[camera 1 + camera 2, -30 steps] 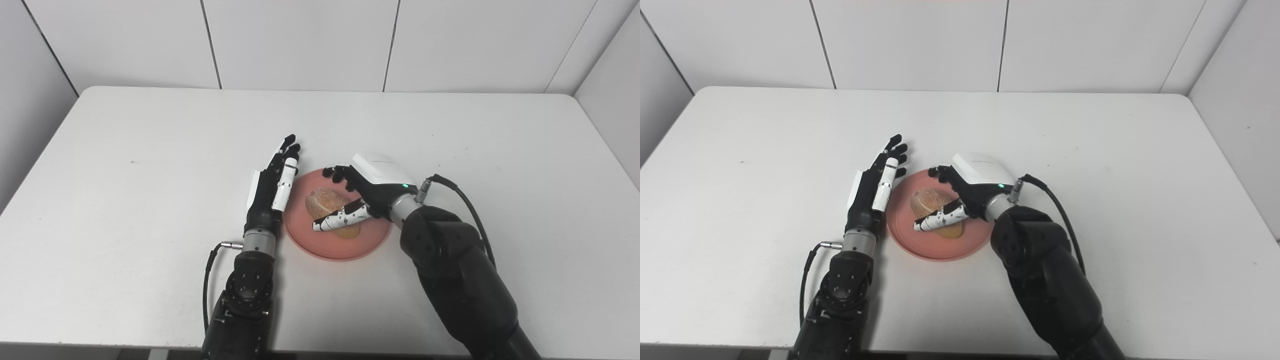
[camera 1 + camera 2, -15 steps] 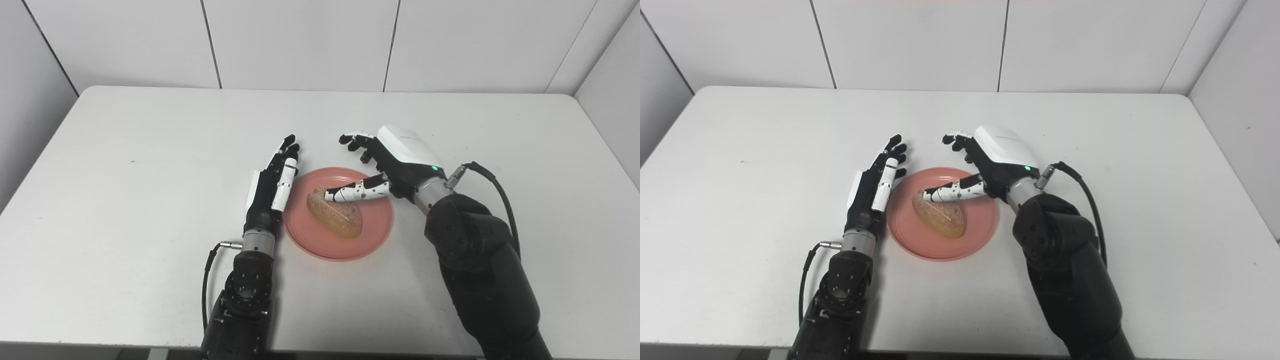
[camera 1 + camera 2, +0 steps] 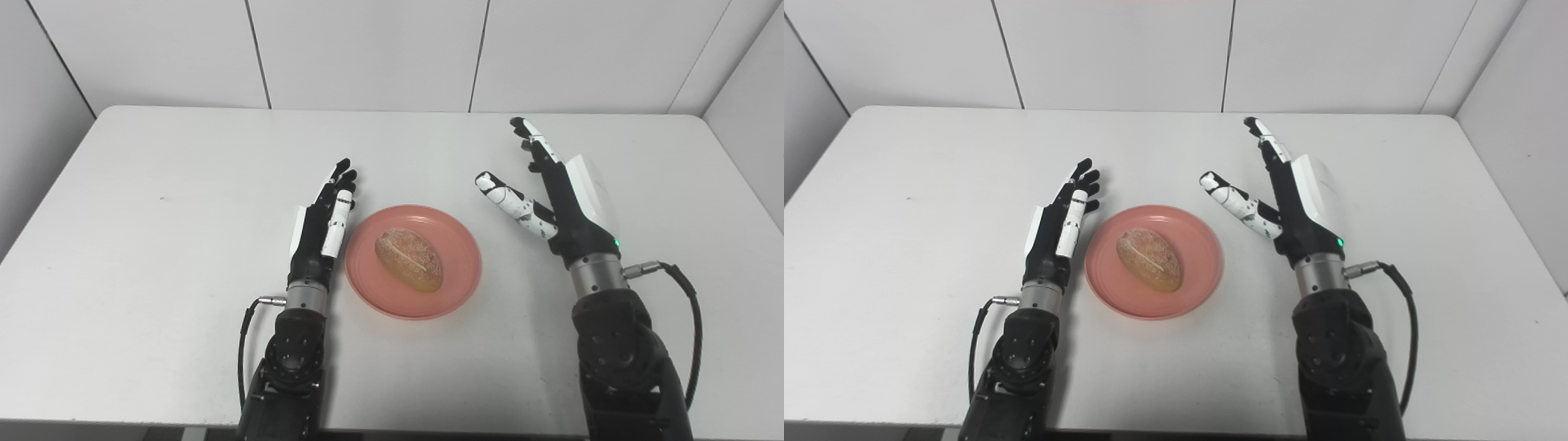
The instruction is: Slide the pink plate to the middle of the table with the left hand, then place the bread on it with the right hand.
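Pink plate [image 3: 457, 283] mid-tabletop, one bread [image 3: 408, 259] on it, long axis running far-left to near-right. Left hand [image 3: 320, 229] and right hand [image 3: 558, 193] both spread, empty.

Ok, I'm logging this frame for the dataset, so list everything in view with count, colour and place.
table: one, white, fills the view.
wall panels: white, behind the table.
pink plate: one, pink, around the table's middle.
bread: one, golden brown, lying on the plate.
left hand: one, black and white, open, just left of the plate.
right hand: one, black and white, open, right of the plate, apart from it.
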